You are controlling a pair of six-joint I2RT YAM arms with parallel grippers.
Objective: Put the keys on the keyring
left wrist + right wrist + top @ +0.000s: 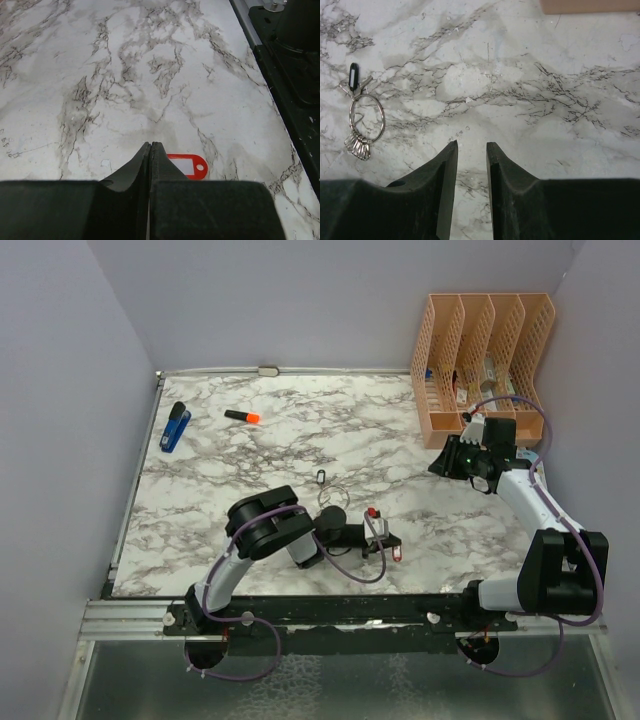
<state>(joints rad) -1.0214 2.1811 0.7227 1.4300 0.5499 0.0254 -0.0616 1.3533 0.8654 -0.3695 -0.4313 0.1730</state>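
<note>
White marble-patterned table (pixel 400 440) was enclosed by plain grey-lilac walls (pixel 280 300); peach file rack (pixel 485 335) stood at its far right corner.

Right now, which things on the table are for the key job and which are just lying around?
For the job: keyring, dark-headed key, red tag.
Lying about: orange-capped marker, blue object, peach file rack.

Keyring (pixel 333 496) central on table (pixel 230 470); tagged key (pixel 397 552) nearer, rightward; marker (pixel 242 417) far left

Lab booth — grey walls (pixel 60 390), marble tabletop (pixel 400 440)
</note>
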